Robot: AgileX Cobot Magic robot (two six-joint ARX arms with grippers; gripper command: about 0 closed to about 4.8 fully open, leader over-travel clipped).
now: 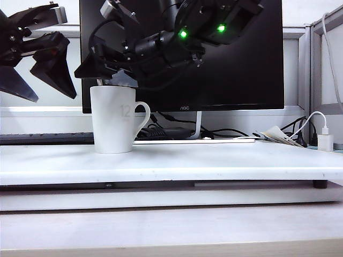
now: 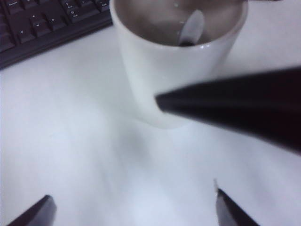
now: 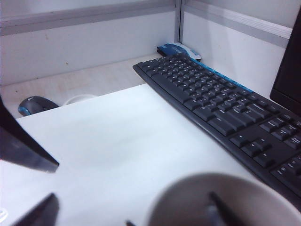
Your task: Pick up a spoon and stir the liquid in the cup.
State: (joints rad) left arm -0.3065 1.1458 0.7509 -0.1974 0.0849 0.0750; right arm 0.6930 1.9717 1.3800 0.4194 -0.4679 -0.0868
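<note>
**Visitor:** Where's the spoon?

**Robot:** Standing inside the cup (image 1: 113, 119), which sits on the white table (image 1: 214, 160) in front of the monitor (image 1: 230, 59). From my left wrist I see the spoon (image 2: 190, 29) leaning against the inner wall, grey and blurred, so I can't make out its bowl.

**Visitor:** And your claws?

**Robot:** My right gripper (image 1: 110, 75) hangs just over the cup's rim, reaching across from the right side. Its jaws are parted with the spoon's handle between them, not yet gripped; I judge that suits closing on a thin handle. My left gripper (image 1: 40, 51) waits beside the cup, up and to the left, jaws spread wide and empty, probably kept clear so the two arms don't crowd the mug.

**Visitor:** What's behind it all?

**Robot:** A black keyboard (image 3: 225, 103), close to the cup.
</note>
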